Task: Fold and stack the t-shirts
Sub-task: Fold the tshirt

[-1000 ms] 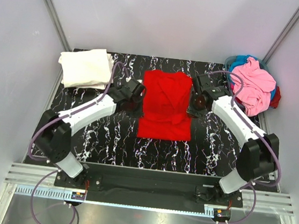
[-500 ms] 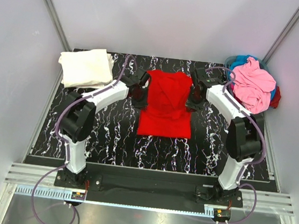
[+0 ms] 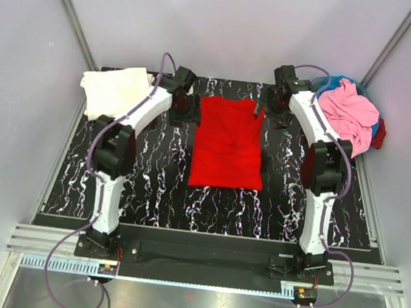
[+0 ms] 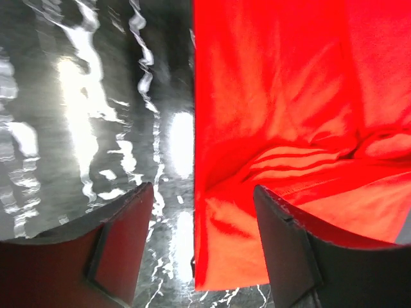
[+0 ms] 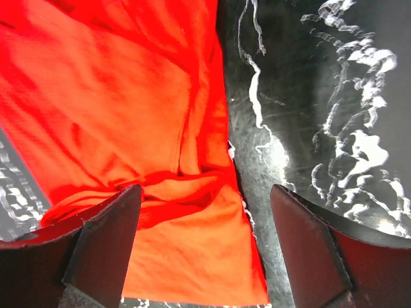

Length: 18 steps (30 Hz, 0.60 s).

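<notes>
A cream cloth t-shirt [image 3: 116, 92] lies folded outside the left gripper [image 4: 202, 212]. The red cotton t-shirt [image 3: 227, 143], narrowed but seemingly only part-folded, lies flat with its side edges between the spread, empty jaws of that and the right gripper [image 5: 205, 205]. The crumpled pink-and-blue shirt heap [image 3: 349, 115] outside the right jaws looks untouched, and nothing blocks either arm.

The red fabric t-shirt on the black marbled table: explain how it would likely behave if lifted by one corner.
The red fabric t-shirt would probably droop limply, since soft wrinkles cross it. It looks thin and light, lying flat on the black marbled table.
</notes>
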{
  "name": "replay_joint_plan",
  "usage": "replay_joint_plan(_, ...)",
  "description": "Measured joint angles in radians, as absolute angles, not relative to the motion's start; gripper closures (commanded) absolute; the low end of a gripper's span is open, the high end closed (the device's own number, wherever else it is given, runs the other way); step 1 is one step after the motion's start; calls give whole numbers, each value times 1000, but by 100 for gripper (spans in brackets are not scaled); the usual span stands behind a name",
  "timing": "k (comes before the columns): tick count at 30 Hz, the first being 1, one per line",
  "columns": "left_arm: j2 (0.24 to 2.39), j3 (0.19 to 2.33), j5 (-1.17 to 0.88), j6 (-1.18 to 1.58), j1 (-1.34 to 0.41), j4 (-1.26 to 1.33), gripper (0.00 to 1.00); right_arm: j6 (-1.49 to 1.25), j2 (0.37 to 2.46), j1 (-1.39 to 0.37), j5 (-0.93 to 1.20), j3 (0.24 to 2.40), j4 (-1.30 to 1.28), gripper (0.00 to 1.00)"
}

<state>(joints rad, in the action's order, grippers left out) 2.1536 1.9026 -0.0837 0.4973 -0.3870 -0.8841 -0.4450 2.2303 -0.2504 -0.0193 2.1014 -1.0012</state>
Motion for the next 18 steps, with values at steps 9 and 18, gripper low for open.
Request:
replay_joint_plan(9, 1673, 1463, -91, 525, -432, -709, 38, -430, 1764, -242, 76, 1554, -840, 55)
replay_joint_plan(18, 1778, 1331, -245, 530, -477, -522, 45, -427, 1826, -242, 262, 1392, -703, 95)
